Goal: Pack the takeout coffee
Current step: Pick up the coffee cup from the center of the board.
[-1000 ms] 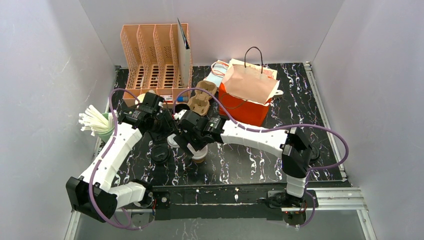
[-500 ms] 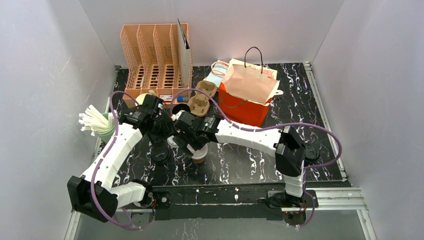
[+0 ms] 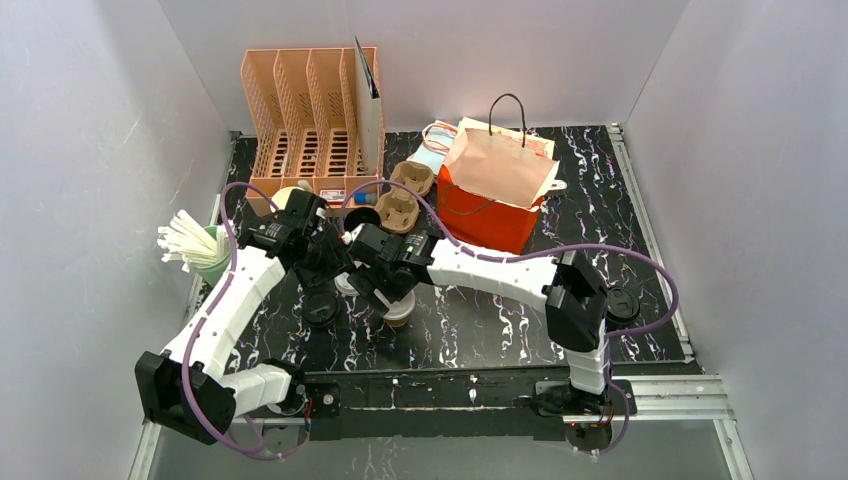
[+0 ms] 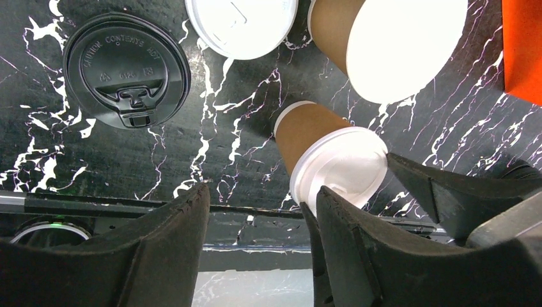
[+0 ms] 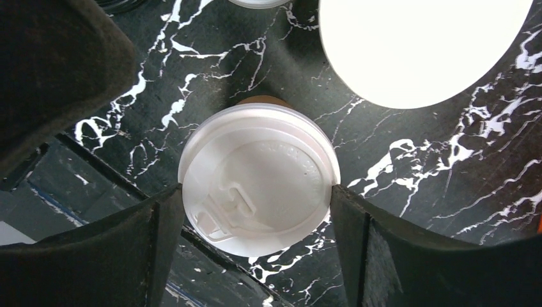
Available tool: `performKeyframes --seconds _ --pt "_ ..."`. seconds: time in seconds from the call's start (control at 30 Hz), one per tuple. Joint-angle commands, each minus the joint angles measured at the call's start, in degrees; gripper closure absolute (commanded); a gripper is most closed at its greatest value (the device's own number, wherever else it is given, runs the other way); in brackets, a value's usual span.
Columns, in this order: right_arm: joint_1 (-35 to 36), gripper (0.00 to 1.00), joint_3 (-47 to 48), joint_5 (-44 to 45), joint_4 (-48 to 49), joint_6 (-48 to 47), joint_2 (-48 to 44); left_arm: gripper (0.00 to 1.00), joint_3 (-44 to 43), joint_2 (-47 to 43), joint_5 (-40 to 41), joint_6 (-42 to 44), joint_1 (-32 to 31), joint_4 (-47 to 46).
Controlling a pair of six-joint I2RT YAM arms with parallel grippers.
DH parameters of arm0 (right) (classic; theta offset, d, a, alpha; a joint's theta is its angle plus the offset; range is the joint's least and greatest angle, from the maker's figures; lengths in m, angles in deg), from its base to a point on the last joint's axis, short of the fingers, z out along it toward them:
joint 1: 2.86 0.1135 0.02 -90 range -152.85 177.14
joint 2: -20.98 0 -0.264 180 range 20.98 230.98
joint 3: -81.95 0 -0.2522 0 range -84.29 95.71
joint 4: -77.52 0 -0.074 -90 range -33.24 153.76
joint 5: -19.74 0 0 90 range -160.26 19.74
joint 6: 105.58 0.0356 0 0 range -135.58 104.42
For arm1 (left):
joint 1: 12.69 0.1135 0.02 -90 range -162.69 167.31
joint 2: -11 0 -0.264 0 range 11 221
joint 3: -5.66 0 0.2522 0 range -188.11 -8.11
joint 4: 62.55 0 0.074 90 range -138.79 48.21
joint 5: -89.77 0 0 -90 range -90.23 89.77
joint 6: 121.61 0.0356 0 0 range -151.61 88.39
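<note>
The takeout coffee (image 3: 399, 314) is a small brown kraft cup with a white plastic lid (image 5: 259, 176), standing on the black marble table. My right gripper (image 5: 255, 192) hangs straight over it, open, with its fingertips (image 5: 167, 211) close against the lid's rim on both sides. My left gripper (image 4: 259, 198) is open just to the left of the cup (image 4: 313, 131), with nothing between its fingers (image 4: 192, 211). Its right finger partly covers the lid's edge in the left wrist view. From above, both grippers crowd together over the cup.
An open kraft cup (image 4: 396, 45), white inside, stands just behind. A loose white lid (image 4: 241, 25) and a black lid (image 4: 126, 70) lie to the left. An orange paper bag (image 3: 490, 205), a pulp cup carrier (image 3: 405, 195), a peach organizer (image 3: 310, 120) and a green cup of white sticks (image 3: 195, 245) are further back.
My right arm has shifted slightly left over the lidded cup, and its jaws have narrowed a little toward the lid. My left arm has barely moved.
</note>
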Motion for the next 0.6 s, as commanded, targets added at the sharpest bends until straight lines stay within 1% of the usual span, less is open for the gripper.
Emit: performKeyframes --seconds 0.0,0.03,0.23,0.4,0.5,0.57 --pt "0.94 0.20 2.67 -3.16 -1.83 -2.09 2.51 0.39 -0.80 -1.04 -2.53 0.71 -0.31 -0.37" --pt "0.96 0.24 3.19 -2.75 -2.09 -2.33 2.20 0.39 -0.96 -0.96 -2.41 0.79 -0.28 -0.37" --pt "0.95 0.33 4.66 -0.65 -2.36 -3.72 -3.36 0.40 -3.89 -0.11 -1.14 1.63 -0.27 -0.63" --pt "0.77 0.33 4.06 4.08 -4.83 -4.08 -10.54 0.39 -8.82 0.83 0.96 2.51 -0.20 -1.42" --pt "-0.33 0.36 4.79 7.54 -7.03 -4.18 -15.19 0.40 -9.83 1.42 -1.79 2.06 -0.25 -5.10" --pt "-2.42 0.39 6.47 8.87 -7.99 -4.95 -18.64 0.42 -9.77 2.20 -4.22 0.67 -0.28 -8.87"
